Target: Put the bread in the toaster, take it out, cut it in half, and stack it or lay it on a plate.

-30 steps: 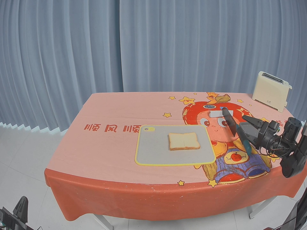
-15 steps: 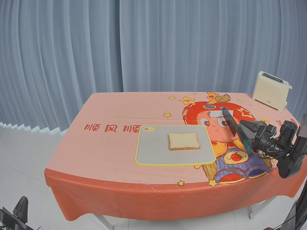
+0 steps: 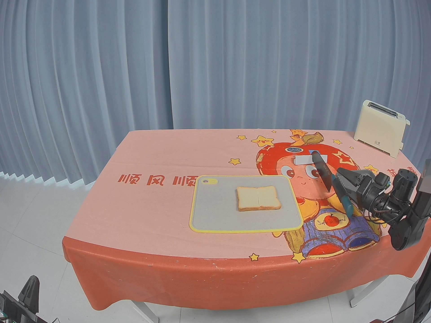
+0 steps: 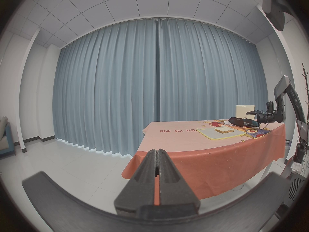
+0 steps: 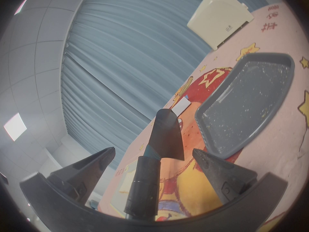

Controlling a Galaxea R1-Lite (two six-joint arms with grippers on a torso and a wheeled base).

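- Lying flat near the middle of the grey, yellow-rimmed cutting board (image 3: 211, 211), the bread (image 3: 258, 198) is one pale square slice. A thin line runs down its middle, which I take to be the cut, with the two halves flush together.
- The right gripper (image 5: 153, 152) is over the cartoon print on the table's right side. Its fingers are spread wide to either side of the knife (image 3: 327, 176).
- In the right wrist view the knife's dark handle runs between the fingers and touches neither. The dark blade points away towards the table's far side. The knife is resting on the cloth.
- The left gripper (image 4: 156, 178) hangs low, well off the table's left front corner, with its fingers pressed together on nothing.
- A grey tray (image 5: 244, 103) speckled with crumbs sits just beyond the knife. It seems to be the plate for this job. The cream toaster (image 3: 380, 128) stands at the far right corner.
- Judgement: each half will be light, soft and easily crushed, and the crumb will tear if it is dragged.
- Judgement: the best hold is probably a shallow, gentle pinch across the thickness at the crust edge, which is firmer than the centre. Take the right-hand half first and lift it straight up so the other half stays put.
- Judgement: a half held by one edge may droop, so the carry to the tray should be low and slow.
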